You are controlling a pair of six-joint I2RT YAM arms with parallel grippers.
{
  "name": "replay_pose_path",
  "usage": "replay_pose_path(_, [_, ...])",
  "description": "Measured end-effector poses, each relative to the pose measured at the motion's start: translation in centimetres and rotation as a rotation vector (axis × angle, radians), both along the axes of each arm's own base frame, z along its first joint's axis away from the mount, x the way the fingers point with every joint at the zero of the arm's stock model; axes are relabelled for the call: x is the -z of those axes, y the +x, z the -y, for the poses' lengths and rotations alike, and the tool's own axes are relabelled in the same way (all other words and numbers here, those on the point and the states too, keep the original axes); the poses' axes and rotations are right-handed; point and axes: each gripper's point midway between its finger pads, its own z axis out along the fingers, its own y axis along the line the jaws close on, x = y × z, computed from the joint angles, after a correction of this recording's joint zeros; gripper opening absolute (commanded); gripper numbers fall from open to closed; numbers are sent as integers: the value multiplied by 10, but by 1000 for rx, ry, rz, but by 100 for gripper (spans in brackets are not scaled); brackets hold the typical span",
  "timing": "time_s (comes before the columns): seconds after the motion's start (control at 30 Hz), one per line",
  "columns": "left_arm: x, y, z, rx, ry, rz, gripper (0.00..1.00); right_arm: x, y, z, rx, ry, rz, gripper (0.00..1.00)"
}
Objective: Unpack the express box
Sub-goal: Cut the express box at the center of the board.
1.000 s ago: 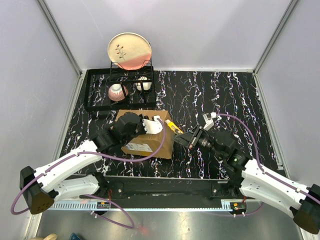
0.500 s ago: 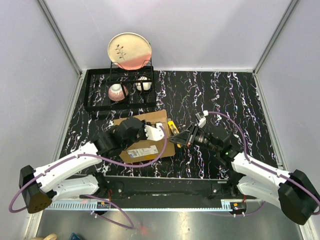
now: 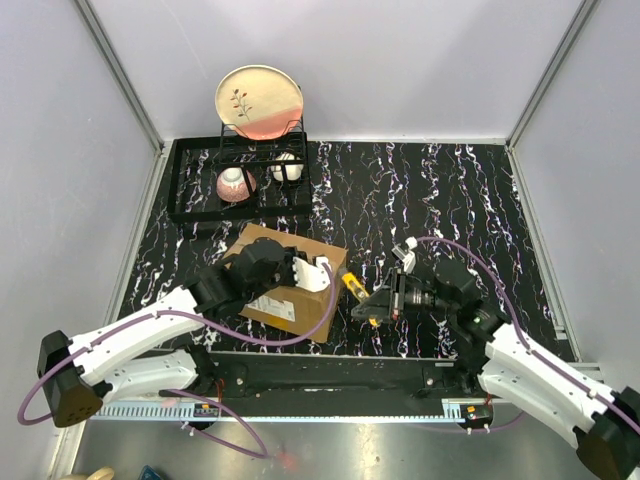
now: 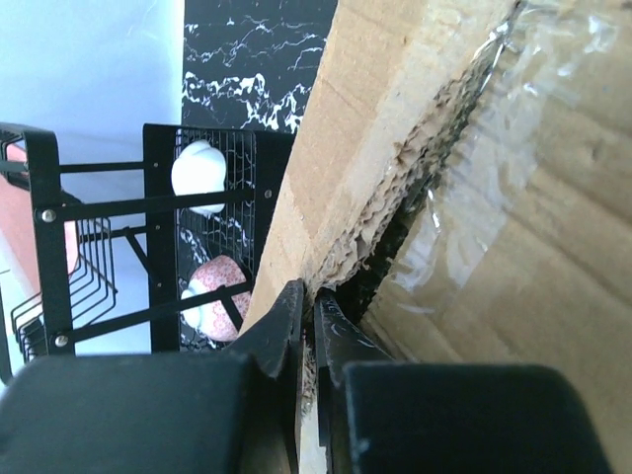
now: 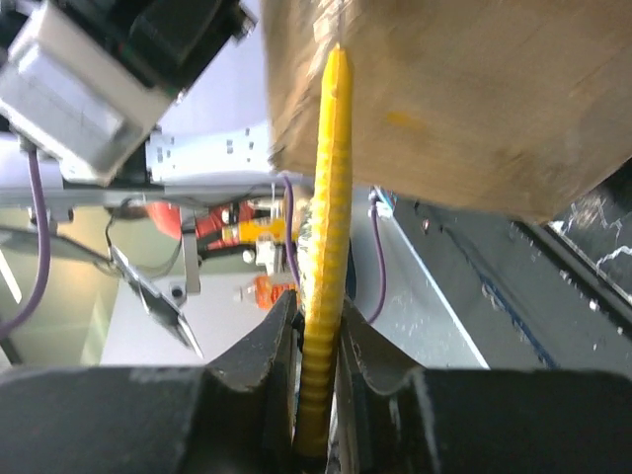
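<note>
The express box (image 3: 285,290), a brown cardboard carton with a white label, lies tilted on the black marble table between the arms. My left gripper (image 3: 303,270) reaches over it from the left and is shut on the torn edge of a flap (image 4: 326,247), beside the slit tape seam (image 4: 464,168). My right gripper (image 3: 372,306) is shut on a yellow ribbed cutter (image 3: 353,288). The cutter's tip touches the box's right side. In the right wrist view the cutter (image 5: 329,188) rises from the gripper (image 5: 318,308) past the box's lower edge (image 5: 464,99).
A black dish rack (image 3: 205,212) stands at the back left with a pink plate (image 3: 259,100) upright, a pink bowl (image 3: 235,184) and a white cup (image 3: 286,168). Grey walls enclose the table on three sides. The metal base rail (image 3: 330,372) runs along the near edge.
The box has turned and shifted on the table under my left gripper's hold. My right gripper has drawn toward the near edge, taking the yellow cutter down along the box's right side.
</note>
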Motion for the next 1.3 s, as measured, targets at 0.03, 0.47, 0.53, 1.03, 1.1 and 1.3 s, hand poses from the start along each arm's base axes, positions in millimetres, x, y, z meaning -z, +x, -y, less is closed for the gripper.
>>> replay_pose_path(0.03, [1,0,1,7,3,-1,0,0,-5,3,-12,-5,3,0])
replay_pose_path(0.47, [3,3,6,24,16,-14,81,-19,-48,24,-141,-32,70,0])
replay_pose_path(0.53, [1,-1,6,41,25,-31,99,-19,-47,24,-142,-58,83,0])
replay_pose_path(1.03, [-186,-43,35,206,-389,-80,99,-50,-21,25,-199,-274,356,0])
replay_pose_path(1.1, [-189,-59,46,274,-404,-168,99,-59,-20,21,-228,-279,406,0])
replay_pose_path(1.3, [-171,-110,77,521,-348,-488,99,-65,-42,-3,-412,-335,517,0])
